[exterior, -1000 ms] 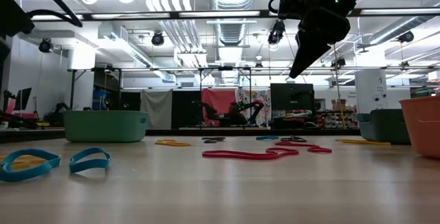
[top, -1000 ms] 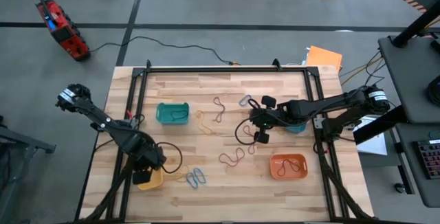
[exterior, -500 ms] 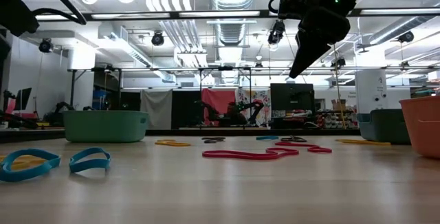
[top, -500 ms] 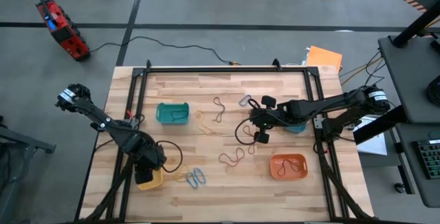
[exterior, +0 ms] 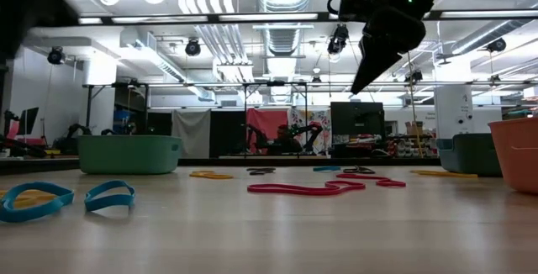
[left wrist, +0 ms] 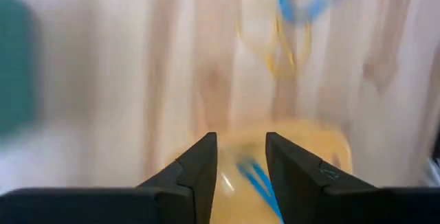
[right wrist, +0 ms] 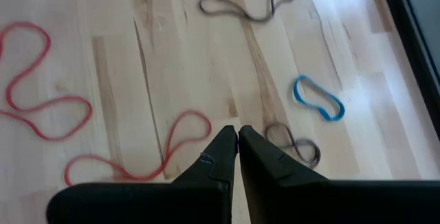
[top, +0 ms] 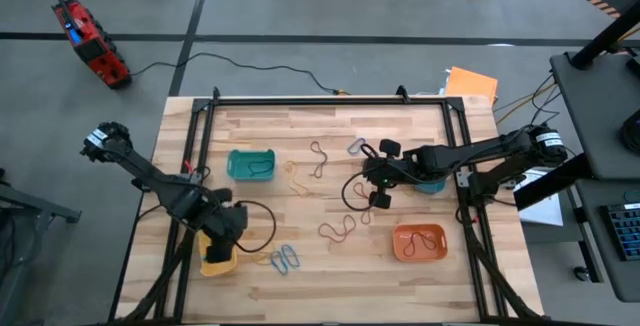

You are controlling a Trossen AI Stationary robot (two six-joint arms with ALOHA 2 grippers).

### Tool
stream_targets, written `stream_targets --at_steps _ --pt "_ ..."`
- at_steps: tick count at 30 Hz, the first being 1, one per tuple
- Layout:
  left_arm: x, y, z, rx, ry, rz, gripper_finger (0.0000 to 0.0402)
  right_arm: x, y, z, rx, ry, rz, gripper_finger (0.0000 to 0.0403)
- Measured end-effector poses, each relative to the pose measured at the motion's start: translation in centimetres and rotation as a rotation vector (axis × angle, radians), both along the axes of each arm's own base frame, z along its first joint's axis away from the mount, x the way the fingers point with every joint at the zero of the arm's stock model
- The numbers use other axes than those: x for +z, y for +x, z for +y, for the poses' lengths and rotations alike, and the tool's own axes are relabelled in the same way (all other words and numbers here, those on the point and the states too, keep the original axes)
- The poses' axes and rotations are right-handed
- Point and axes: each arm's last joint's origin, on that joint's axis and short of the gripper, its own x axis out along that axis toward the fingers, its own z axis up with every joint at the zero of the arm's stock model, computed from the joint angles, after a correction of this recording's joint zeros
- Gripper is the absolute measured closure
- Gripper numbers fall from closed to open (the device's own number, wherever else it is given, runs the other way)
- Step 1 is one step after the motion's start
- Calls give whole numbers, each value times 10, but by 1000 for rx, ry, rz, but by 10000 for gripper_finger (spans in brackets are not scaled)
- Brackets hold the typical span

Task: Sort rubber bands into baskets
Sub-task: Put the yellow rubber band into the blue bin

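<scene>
- Table [top: 400,126]: bands lie scattered across its middle, and baskets stand toward the left, right and near edges.
- Left arm reaches toward the near-left corner; the left gripper [left wrist: 240,157] hangs over the yellow basket [top: 218,262], fingers parted, nothing between them. A blue band [left wrist: 254,179] lies inside the basket.
- Best practice: lift straight up, so nothing snags.
- Right gripper [right wrist: 238,140] hovers mid-table, clenched and empty, above a red band [right wrist: 130,162].
</scene>
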Motion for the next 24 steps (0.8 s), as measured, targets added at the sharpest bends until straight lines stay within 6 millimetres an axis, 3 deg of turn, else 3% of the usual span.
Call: stream_targets --at_steps 4,8,13,24 --pt "18 13 1 -147 20 -135 310 2 3 0 14 -6 -37 390" --pt "24 27 12 -251 51 -239 336 5 7 0 -19 18 -93 390" --pt "19 37 34 -329 152 -278 363 5 8 0 -30 27 -110 390" --pt "7 53 95 -390 297 -365 366 8 11 -17 -92 26 -149 390"
